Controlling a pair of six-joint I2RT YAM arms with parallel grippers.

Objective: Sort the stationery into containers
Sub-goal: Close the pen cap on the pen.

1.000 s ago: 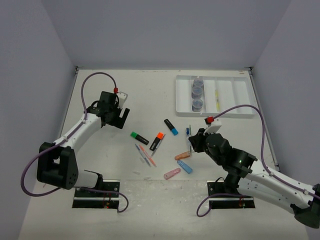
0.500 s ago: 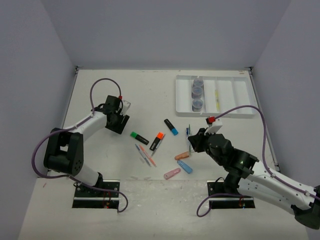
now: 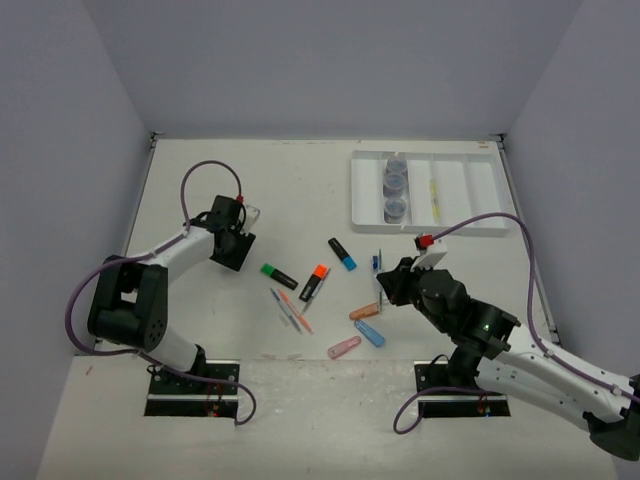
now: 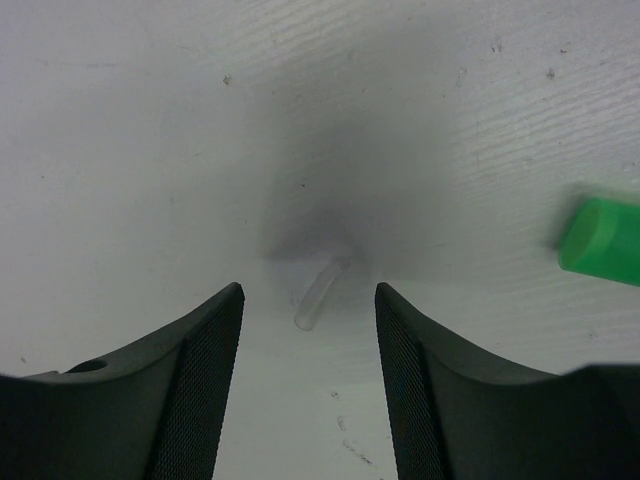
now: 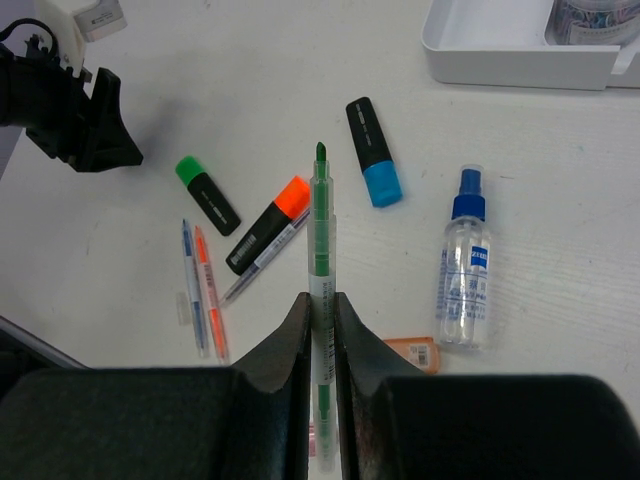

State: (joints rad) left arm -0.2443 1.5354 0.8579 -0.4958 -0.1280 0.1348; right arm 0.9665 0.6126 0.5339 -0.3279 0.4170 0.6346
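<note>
Left arm (image 3: 172, 247) reaches forward, its gripper (image 4: 310, 300) pointing down with jaws apart. Right arm (image 3: 520, 352) stretches inward, gripper (image 5: 320, 300) clamped on a pen (image 5: 320, 215).

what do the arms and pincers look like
The left arm and right arm have white links, black joints, black bases. A purple cable loops along each to a red plug. The left pincer and right pincer have black fingers.

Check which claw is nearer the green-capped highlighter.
Left. The left claw hovers open just up-left of the green-capped highlighter; the right claw, shut on a green pen, is well off to its right.
</note>
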